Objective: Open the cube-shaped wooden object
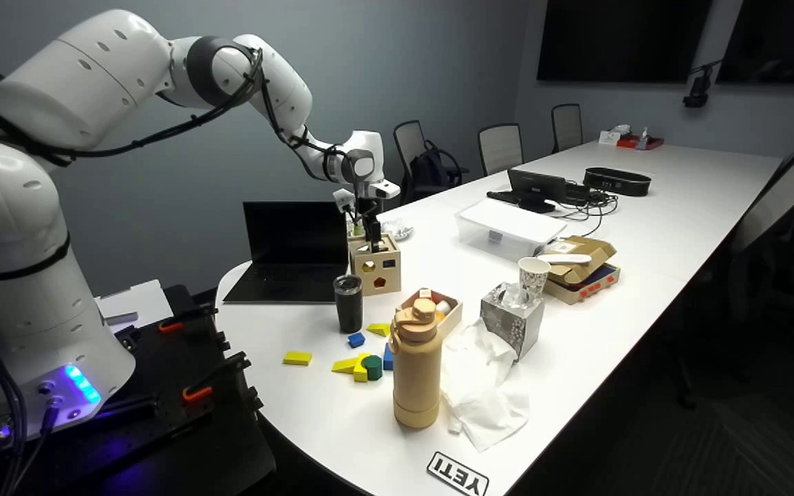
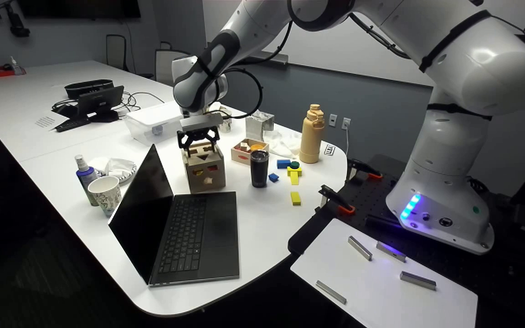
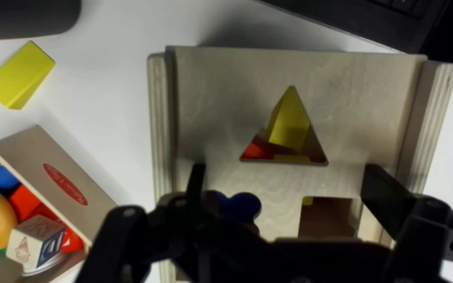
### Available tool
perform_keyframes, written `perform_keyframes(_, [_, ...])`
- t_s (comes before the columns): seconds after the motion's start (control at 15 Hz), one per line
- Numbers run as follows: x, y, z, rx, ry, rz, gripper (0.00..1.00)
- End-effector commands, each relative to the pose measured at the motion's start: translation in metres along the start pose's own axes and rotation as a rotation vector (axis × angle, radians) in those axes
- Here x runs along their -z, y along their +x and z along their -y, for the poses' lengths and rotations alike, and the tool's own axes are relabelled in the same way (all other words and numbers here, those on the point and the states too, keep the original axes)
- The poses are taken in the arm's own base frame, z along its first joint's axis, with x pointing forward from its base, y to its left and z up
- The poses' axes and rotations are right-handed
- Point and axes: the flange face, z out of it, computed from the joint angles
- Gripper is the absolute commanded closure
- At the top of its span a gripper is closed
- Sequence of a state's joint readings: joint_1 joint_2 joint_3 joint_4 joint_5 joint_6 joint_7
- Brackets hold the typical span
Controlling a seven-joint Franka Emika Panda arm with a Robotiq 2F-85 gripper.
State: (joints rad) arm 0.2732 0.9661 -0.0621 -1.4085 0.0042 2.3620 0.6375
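Nearby, at the close end of the white table (image 1: 342,413) in an exterior view, a YETI label (image 1: 457,473) is laid flat, and behind it a tan bottle (image 1: 417,368) is stood upright, with crumpled white sheets (image 1: 480,372) strewn beside it. Beyond these, yellow, blue and green blocks (image 1: 360,373) are scattered near a dark tumbler (image 1: 349,308), and loose pieces (image 1: 442,307) are held in a small open wooden box (image 1: 452,322); a silvery tissue box (image 1: 514,325) is placed to one side. Farther back, the cube-shaped wooden object (image 1: 373,274) is set upright on the table, near a laptop (image 1: 293,241) whose screen is raised. In the wrist view its lid (image 3: 218,98) is seen in place on top, and yellow and red shapes (image 3: 289,125) are glimpsed through the triangular hole. Over that lid the gripper (image 3: 286,173) is held with its fingers (image 3: 383,196) spread well apart; whether the wood is touched by them cannot be told. Deeper along the table, a clear plastic bin (image 1: 497,238) is passed by the eye, then a black desk device (image 1: 538,184). At the far end a red tray (image 1: 655,144) is placed, and dark screens (image 1: 621,41) are mounted on the wall (image 1: 452,55).
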Motion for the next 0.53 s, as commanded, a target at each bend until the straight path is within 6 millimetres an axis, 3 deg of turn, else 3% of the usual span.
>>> perform_keyframes(0.0, [0.0026, 0.0000, 0.0003, -0.013, 0.012, 0.078, 0.00])
perform_keyframes(0.47, [0.0011, -0.0028, 0.0009, -0.033, 0.011, 0.152, 0.00])
